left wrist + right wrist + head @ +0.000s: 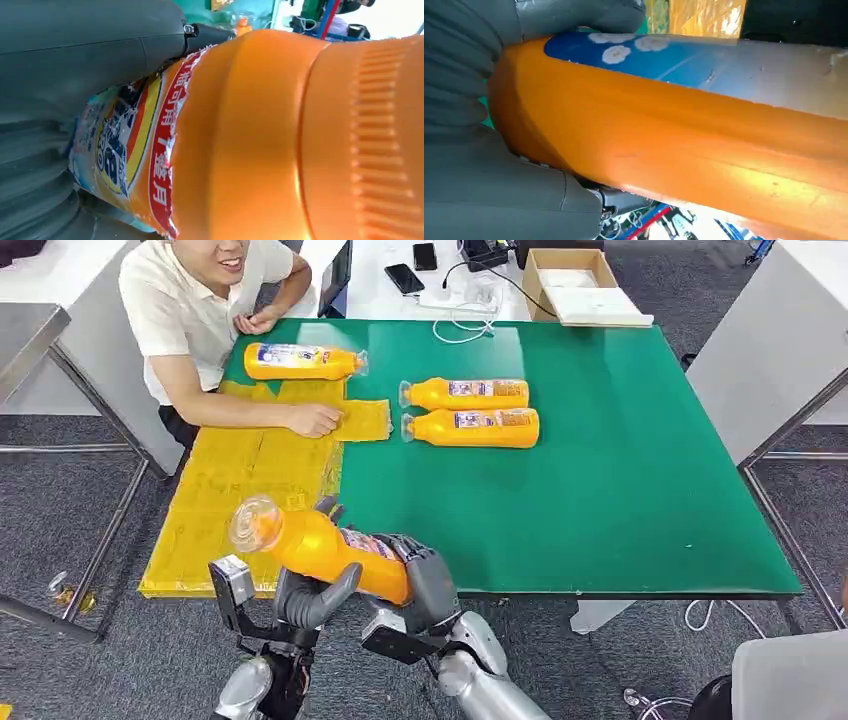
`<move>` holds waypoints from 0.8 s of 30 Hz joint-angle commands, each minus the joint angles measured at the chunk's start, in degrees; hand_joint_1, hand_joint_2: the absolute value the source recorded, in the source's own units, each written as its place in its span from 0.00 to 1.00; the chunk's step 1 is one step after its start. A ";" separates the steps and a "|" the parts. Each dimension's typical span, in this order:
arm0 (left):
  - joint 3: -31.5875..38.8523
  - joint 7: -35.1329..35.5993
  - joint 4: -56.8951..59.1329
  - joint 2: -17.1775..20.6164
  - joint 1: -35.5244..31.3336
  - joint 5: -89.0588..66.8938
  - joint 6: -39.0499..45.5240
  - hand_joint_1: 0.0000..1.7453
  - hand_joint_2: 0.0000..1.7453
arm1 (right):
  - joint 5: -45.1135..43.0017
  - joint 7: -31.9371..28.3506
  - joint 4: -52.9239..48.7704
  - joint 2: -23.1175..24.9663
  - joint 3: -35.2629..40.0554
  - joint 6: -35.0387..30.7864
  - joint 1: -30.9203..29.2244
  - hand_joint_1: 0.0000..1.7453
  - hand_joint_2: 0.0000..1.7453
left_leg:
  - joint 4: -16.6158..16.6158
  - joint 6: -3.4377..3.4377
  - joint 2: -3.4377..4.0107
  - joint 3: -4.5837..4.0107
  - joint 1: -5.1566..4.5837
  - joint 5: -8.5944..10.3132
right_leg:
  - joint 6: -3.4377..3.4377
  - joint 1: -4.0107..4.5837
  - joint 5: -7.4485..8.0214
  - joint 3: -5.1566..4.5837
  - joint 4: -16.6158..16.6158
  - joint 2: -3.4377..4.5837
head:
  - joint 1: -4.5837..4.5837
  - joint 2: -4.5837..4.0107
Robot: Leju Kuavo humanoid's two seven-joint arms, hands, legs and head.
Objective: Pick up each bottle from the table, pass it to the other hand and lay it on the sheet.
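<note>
Both hands grasp one bottle (318, 545) off bench's near edge: left hand (312, 598), right hand (428, 585); fingers mostly hidden. Person's hand (316, 419) rests on sheet (240, 490).

We see a green table (640, 470) standing on grey carpet floor (60, 510). White desks (400, 305) adjoin its far side; a white cabinet (770, 350) stands at right.

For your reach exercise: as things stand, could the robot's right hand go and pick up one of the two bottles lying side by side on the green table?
Probably not yet. The right hand and the left hand both grip the held bottle, mid-handover. The pair of bottles lies unobstructed on the table, but the hand must let go first.
</note>
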 commanded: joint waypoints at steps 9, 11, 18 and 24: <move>-2.64 0.12 2.70 1.98 -2.57 0.72 -2.19 1.00 1.00 | -1.48 -3.94 0.86 1.47 6.43 -0.01 -0.14 0.00 0.00 | -0.08 -0.05 0.08 0.36 -0.06 -0.10 | -0.11 -0.04 -0.13 0.30 0.00 -0.01 | 0.00 0.00; -2.63 -0.03 2.03 2.08 -2.73 0.85 -2.32 1.00 1.00 | -1.76 -4.52 1.11 1.41 6.81 -0.34 -0.16 0.00 0.00 | -0.04 -0.02 0.04 0.07 0.00 -0.02 | -0.05 0.01 -0.02 0.03 -0.02 -0.01 | 0.00 0.00; -2.92 -0.83 4.63 1.53 -5.71 -1.57 -0.31 1.00 1.00 | -3.90 -4.55 -0.91 -0.32 7.23 -3.08 1.04 0.00 0.00 | -0.05 -0.02 -0.06 0.18 -0.03 -0.03 | -0.06 -0.01 -0.09 0.18 -0.01 -0.13 | 0.00 0.00; -0.51 -5.21 3.21 3.49 -5.68 -12.81 8.07 1.00 1.00 | -7.05 -4.55 -3.44 -0.54 7.80 -6.54 1.73 0.00 0.00 | -0.06 -0.03 0.07 0.13 0.00 -0.03 | -0.06 0.01 -0.03 0.10 -0.04 -0.01 | 0.02 0.00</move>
